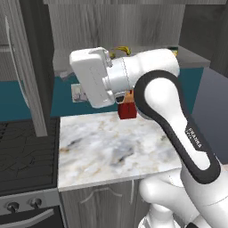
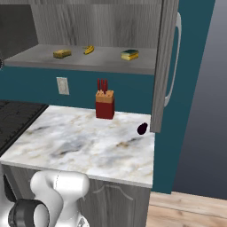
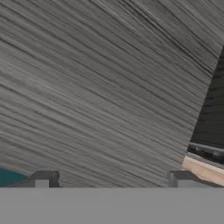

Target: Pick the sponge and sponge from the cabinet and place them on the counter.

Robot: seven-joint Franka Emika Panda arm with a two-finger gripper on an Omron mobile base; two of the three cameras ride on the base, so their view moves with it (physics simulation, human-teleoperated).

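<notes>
On the grey shelf (image 2: 102, 62) of the open cabinet lie two sponges. The tan-yellow sponge (image 2: 62, 53) is at the left and the yellow sponge with a dark green top (image 2: 130, 54) is at the right. The marble counter (image 2: 88, 146) spreads below them. In the hand view my gripper (image 3: 111, 180) is open with nothing between its fingertips (image 3: 43, 178), and it faces a grey wood-grain panel close up. In the left base view my arm (image 1: 173, 111) hides most of the shelf, and my white hand (image 1: 92, 76) is raised at shelf height above the counter (image 1: 111, 151).
A yellow banana (image 2: 89, 49) lies between the sponges. A red knife block (image 2: 105, 105) and a small dark object (image 2: 142, 128) stand on the counter. Cabinet doors hang open at the right (image 2: 166, 66) and left (image 1: 26, 71). The black stovetop (image 1: 26, 151) borders the counter's left.
</notes>
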